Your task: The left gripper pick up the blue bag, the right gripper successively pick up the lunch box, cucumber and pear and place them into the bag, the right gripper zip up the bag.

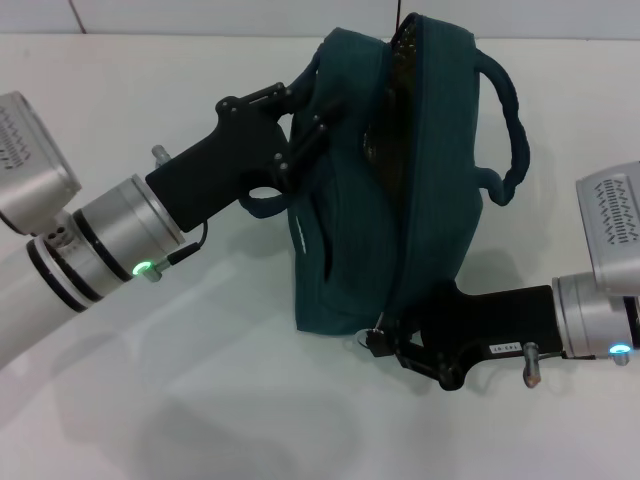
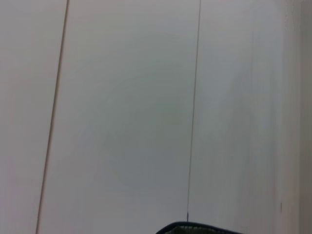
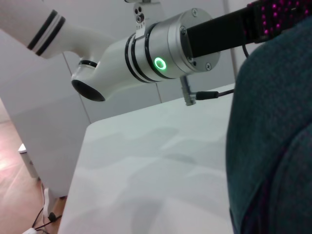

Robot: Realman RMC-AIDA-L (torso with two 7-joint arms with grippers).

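The blue bag stands tilted on the white table. My left gripper is partly open around one of its loop handles, on the bag's left side. The other handle loops free on the right. The zipper gapes dark along the bag's upper part. My right gripper is at the bag's lower end, shut on the metal ring zipper pull. The bag's fabric fills the right side of the right wrist view, and a sliver shows in the left wrist view. The lunch box, cucumber and pear are not in view.
The white table spreads under the bag, and its edge shows in the right wrist view. My left arm's silver wrist with the green light also shows there. A white wall stands behind the table.
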